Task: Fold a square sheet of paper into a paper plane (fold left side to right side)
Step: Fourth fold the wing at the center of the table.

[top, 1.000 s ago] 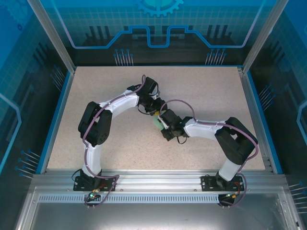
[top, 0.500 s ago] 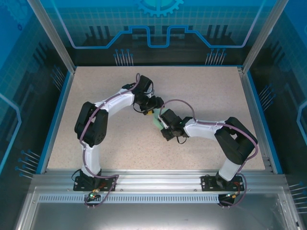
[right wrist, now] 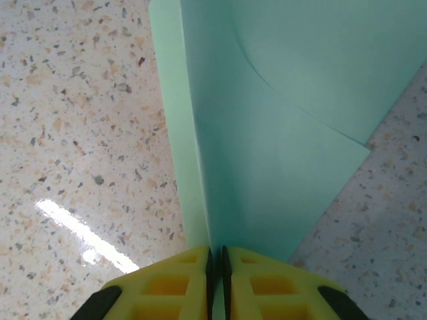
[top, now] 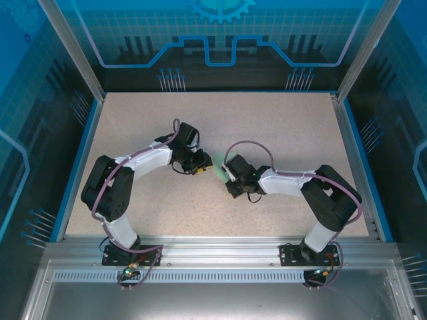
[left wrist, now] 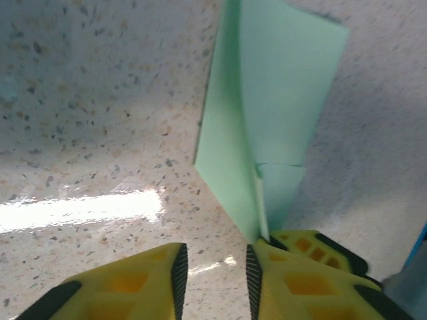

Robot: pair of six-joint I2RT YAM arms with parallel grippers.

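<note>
Paper [right wrist: 267, 133] stood up off the table [top: 280, 127] in folded layers, mid-board between the two arms, and the right claw [right wrist: 215, 267] had its yellow fingers pressed together on the near edge, pinching it. The left claw [left wrist: 215, 277] sat with jaws parted a little and nothing between them, up off the table and clear of the paper. I'd have called it mid-fold: one side anchored, the other claw backing away to the left. The next move wanted those jaws kept clear, without nudging the layers out of line. From above, the claws covered most of the paper, leaving a green sliver. Both wrist views cut off its far end, so how many creases were in, I couldn't tell.
</note>
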